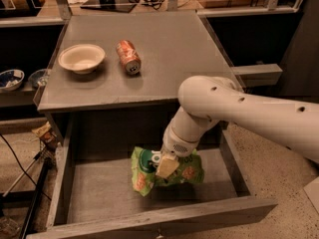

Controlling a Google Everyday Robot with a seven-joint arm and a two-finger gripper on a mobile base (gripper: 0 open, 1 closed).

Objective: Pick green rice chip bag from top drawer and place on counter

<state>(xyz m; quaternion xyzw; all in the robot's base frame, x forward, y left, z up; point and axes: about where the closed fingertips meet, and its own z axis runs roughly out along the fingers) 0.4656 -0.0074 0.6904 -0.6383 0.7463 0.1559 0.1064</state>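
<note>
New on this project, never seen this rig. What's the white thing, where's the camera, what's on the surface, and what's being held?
The white tube is the robot arm of a mobile robot. At its end is a two-finger gripper, down inside the open top drawer. There is only one camera. It looks down from the drawer's front side, and its mount is not shown. On the counter above the drawer are a cream bowl and an orange soda can lying on its side. The gripper is shut on the green rice chip bag, which looks raised just off the drawer floor.
</note>
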